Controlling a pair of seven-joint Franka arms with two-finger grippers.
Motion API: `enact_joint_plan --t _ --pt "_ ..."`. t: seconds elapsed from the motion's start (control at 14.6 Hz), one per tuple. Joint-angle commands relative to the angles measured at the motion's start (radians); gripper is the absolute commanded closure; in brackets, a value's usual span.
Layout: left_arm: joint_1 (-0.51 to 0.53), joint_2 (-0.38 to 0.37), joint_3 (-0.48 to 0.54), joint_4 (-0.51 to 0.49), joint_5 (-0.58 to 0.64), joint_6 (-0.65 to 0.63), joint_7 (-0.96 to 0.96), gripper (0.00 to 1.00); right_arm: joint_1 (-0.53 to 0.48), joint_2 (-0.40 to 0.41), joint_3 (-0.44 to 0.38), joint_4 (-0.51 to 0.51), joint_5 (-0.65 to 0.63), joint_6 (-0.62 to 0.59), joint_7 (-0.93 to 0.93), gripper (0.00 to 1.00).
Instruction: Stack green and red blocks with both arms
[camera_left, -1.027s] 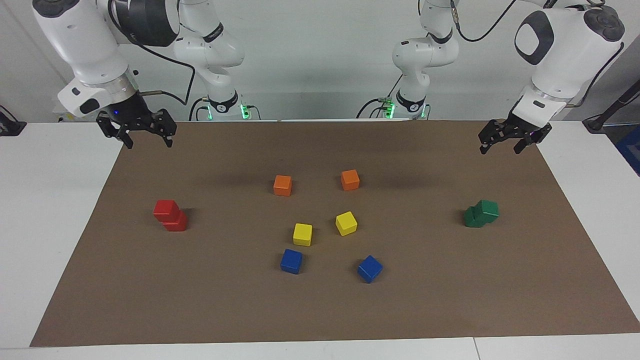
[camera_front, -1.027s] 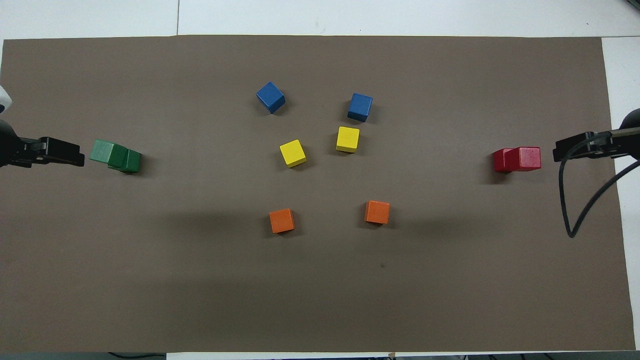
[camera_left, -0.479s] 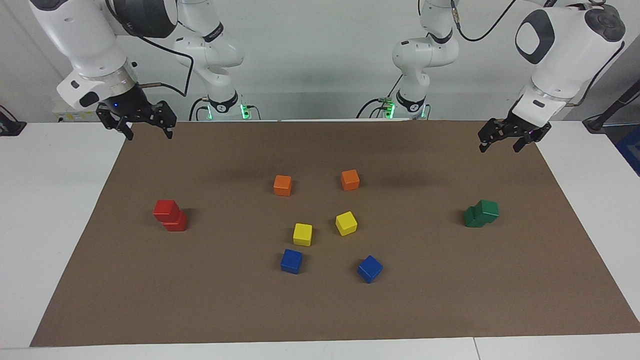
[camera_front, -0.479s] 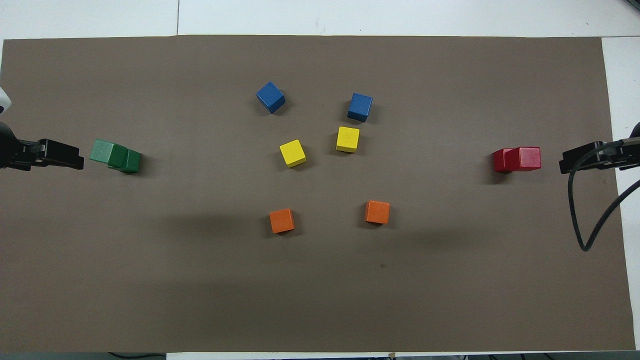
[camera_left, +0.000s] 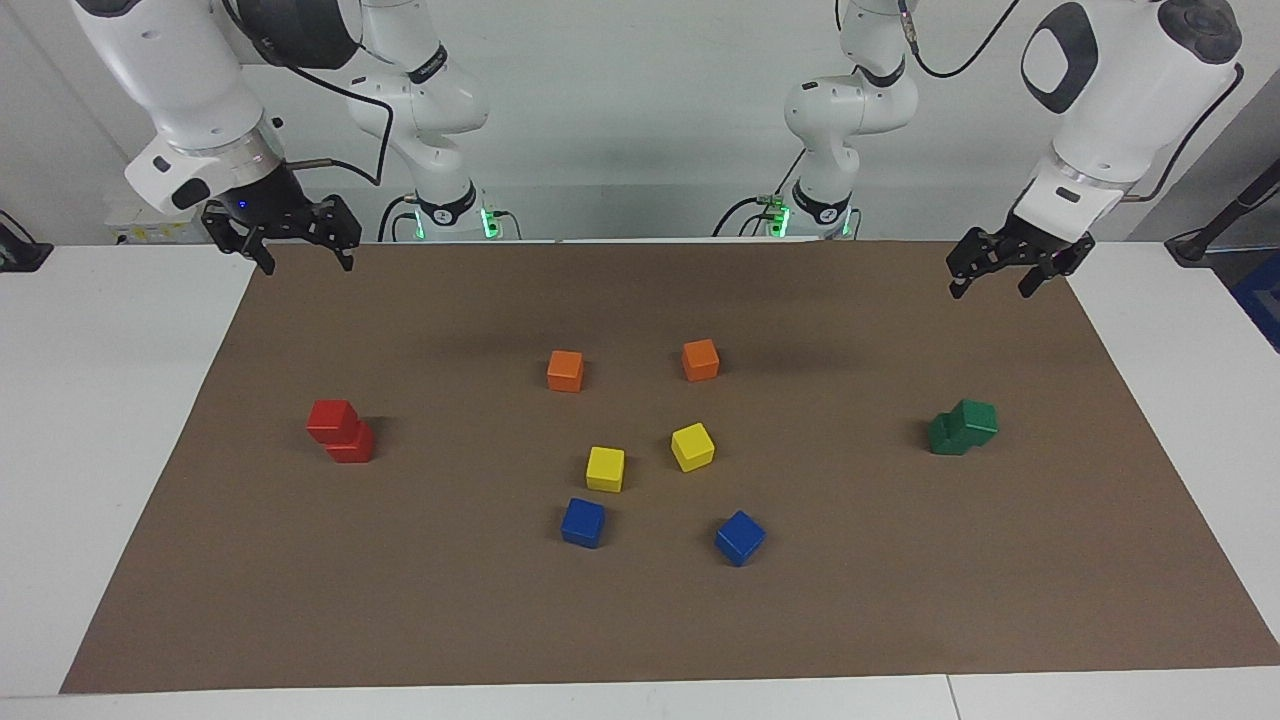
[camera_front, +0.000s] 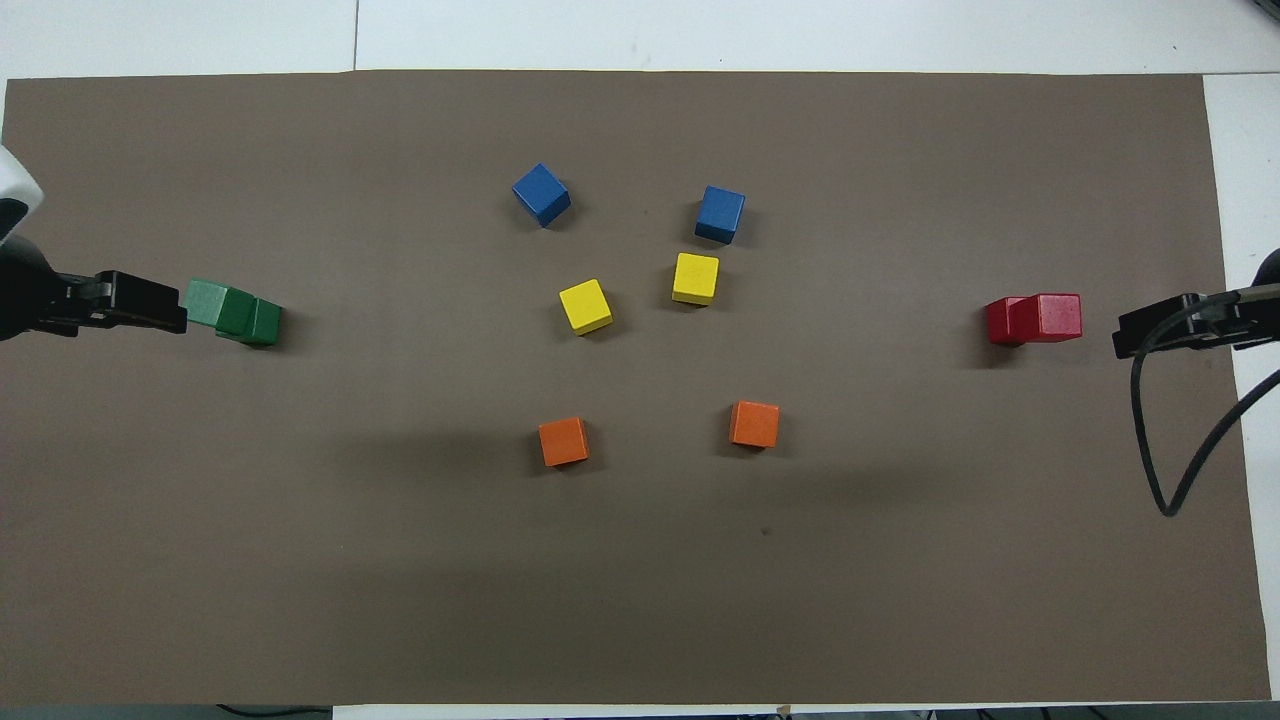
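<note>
Two red blocks stand stacked toward the right arm's end of the mat, the upper one (camera_left: 331, 419) (camera_front: 1058, 316) set askew on the lower one (camera_left: 353, 443). Two green blocks stand stacked toward the left arm's end, the upper one (camera_left: 975, 420) (camera_front: 205, 301) overhanging the lower one (camera_left: 943, 435). My right gripper (camera_left: 305, 262) (camera_front: 1150, 330) hangs open and empty, high over the middle of the right arm's end of the mat. My left gripper (camera_left: 990, 288) (camera_front: 150, 305) hangs open and empty, high over the middle of the left arm's end. Neither touches a block.
In the middle of the brown mat (camera_left: 640, 620) lie two orange cubes (camera_left: 565, 370) (camera_left: 700, 359), two yellow cubes (camera_left: 605, 468) (camera_left: 692, 446) and two blue cubes (camera_left: 583, 522) (camera_left: 740, 537). White table (camera_left: 90, 420) borders the mat at both ends.
Both grippers have risen, away from the stacks; the left one climbed more and drifted slightly toward the table's middle. No block has moved.
</note>
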Motion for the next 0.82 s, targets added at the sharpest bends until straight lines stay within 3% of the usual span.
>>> enact_joint_plan --t 0.0,0.75 --pt "-0.017 -0.001 0.000 0.025 0.016 -0.012 -0.023 0.00 0.003 -0.023 -0.008 -0.024 0.014 -0.009 0.000 0.00" --pt "-0.015 -0.001 0.017 0.025 0.037 -0.015 -0.019 0.00 -0.009 -0.020 -0.006 -0.015 0.000 -0.017 0.000 0.00"
